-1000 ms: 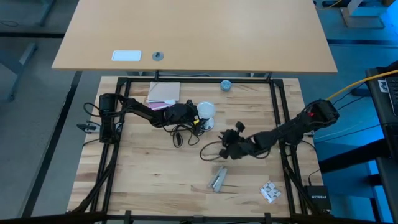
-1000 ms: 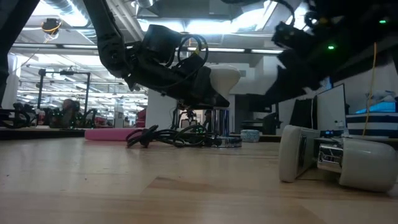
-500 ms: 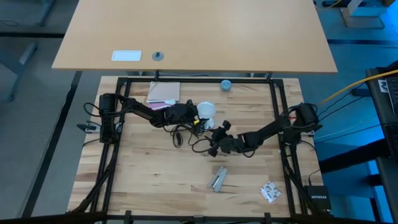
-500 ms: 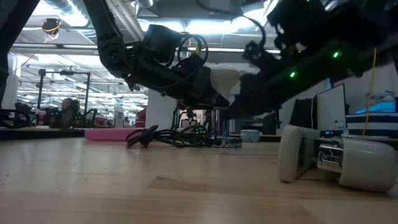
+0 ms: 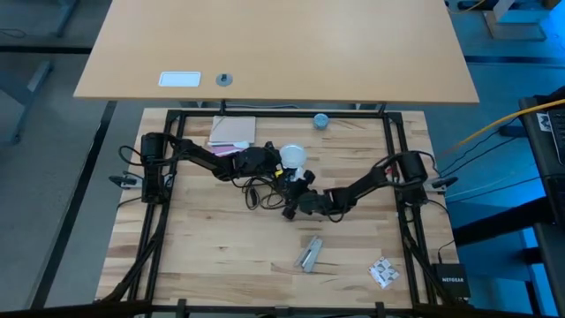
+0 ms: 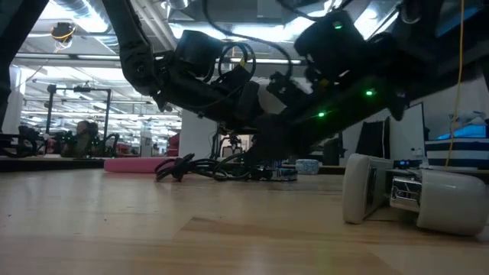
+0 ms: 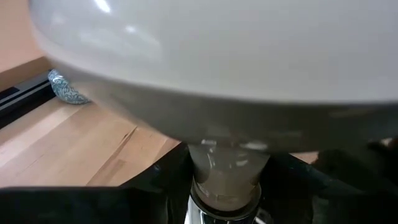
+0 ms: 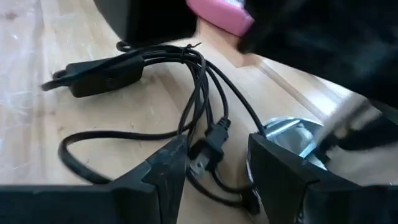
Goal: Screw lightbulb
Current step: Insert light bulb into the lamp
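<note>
Frosted-white and pear-shaped, the lightbulb point(image 7: 211, 68) sits neck-down over the silvery socket point(image 8: 292, 140); we judge it seated but not yet screwed tight. Nearest the socket, our right hand point(image 8: 214, 165) stands with fingers apart beside the black cord point(image 8: 186, 81). Above the socket, our left hand point(image 5: 265, 161) is clamped on the lightbulb.

lightbulb point(image 5: 293, 156): 1 | socket point(image 8: 292, 140): 1 | cord point(image 8: 155, 93): 1 | blue cap point(image 5: 320, 120): 1
</note>
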